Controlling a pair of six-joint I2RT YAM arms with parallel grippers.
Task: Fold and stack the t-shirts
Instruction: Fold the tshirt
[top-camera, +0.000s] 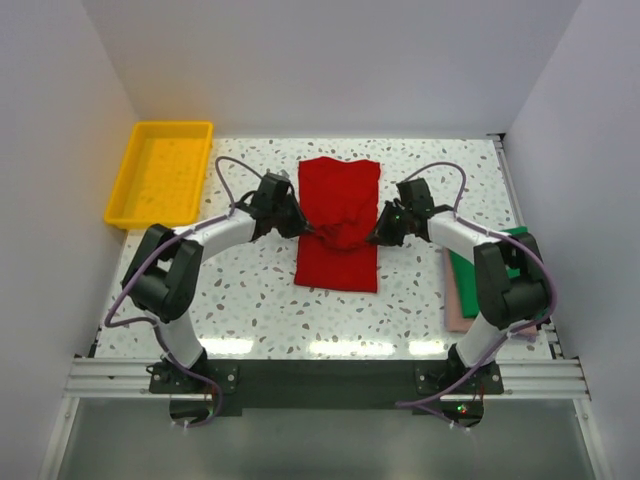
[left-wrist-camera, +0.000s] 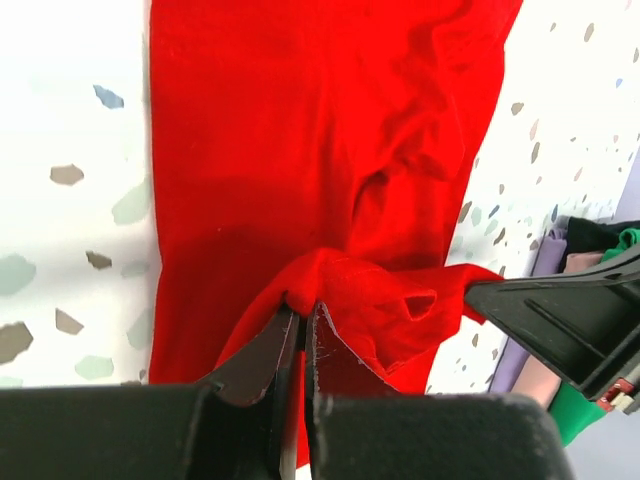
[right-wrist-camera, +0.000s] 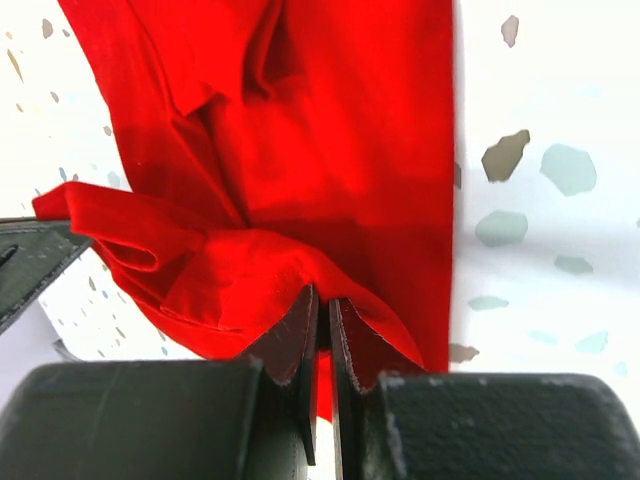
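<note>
A bright red t-shirt (top-camera: 338, 222) lies lengthwise in the middle of the table, its middle gathered up into a raised fold. My left gripper (top-camera: 303, 228) is shut on the left end of that fold; in the left wrist view the cloth (left-wrist-camera: 330, 180) bunches at the tips of my left gripper (left-wrist-camera: 304, 312). My right gripper (top-camera: 372, 238) is shut on the right end; the right wrist view shows red cloth (right-wrist-camera: 300, 130) pinched at its tips (right-wrist-camera: 322, 296). A dark green t-shirt (top-camera: 469, 267) lies on a pale pink one (top-camera: 456, 303) at the right edge, partly hidden by my right arm.
A yellow plastic tray (top-camera: 136, 176) sits at the back left corner. White walls close in the table on three sides. The arm bases stand on the rail along the near edge.
</note>
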